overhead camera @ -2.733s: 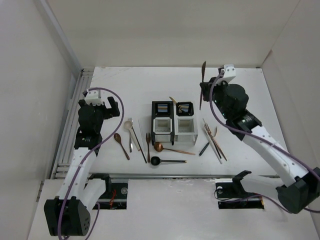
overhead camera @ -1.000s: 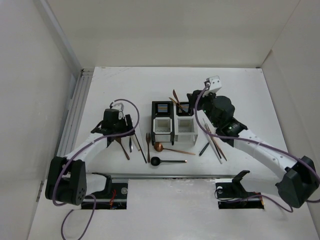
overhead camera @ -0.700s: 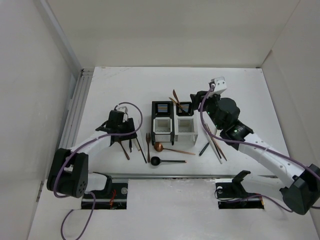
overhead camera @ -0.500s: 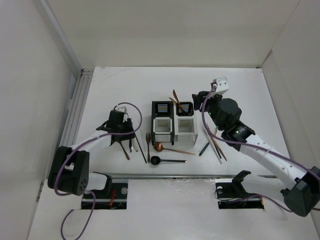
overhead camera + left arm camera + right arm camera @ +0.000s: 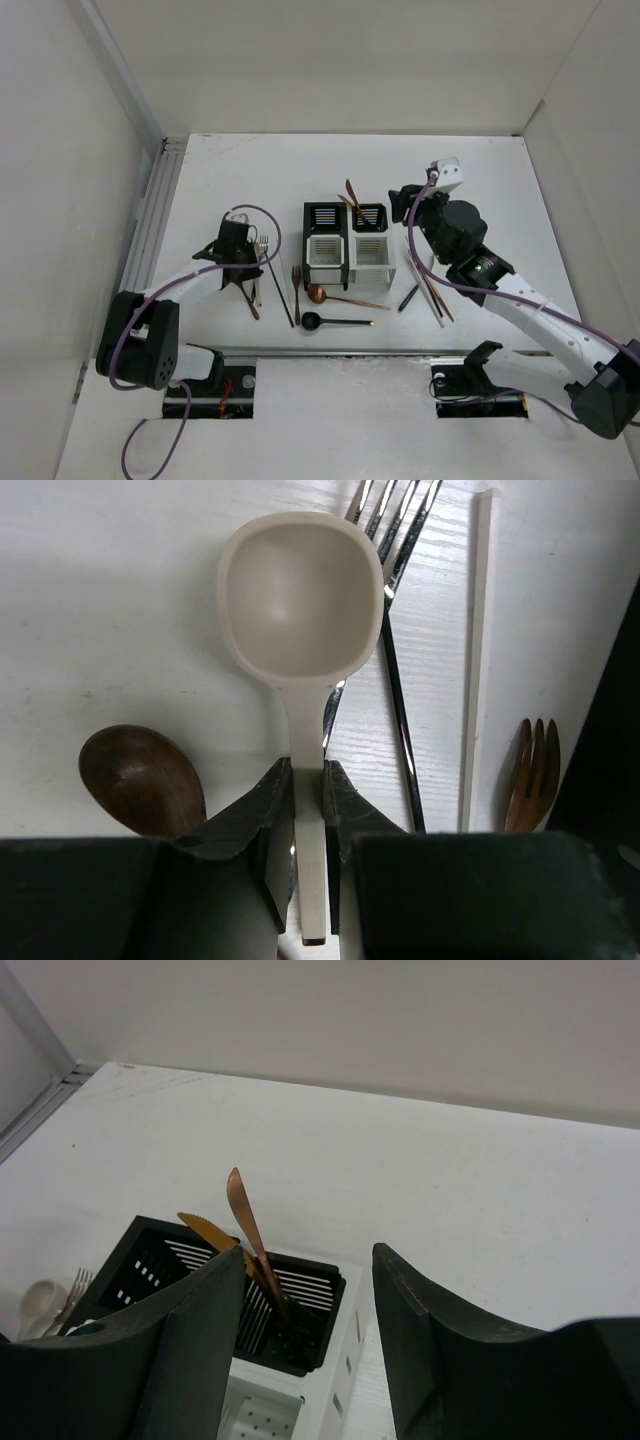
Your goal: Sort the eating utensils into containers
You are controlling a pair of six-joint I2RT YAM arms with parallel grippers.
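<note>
Left of the caddy, left gripper [image 5: 307,790]: pinched narrowly on the handle of the pale spoon [image 5: 300,600].
Pale spoon: bowl facing up, crossing over the silver fork [image 5: 398,695]; dark wooden spoon [image 5: 142,780] just beside on one side, white chopstick [image 5: 478,660] and copper fork [image 5: 530,770] on the other.
Right gripper [image 5: 309,1255]: spread wide, holding nothing, raised near the right rear corner of the containers [image 5: 326,274].
Rear right black compartment [image 5: 310,1302]: copper utensil [image 5: 250,1230] and gold knife [image 5: 208,1230] standing tilted inside.
</note>
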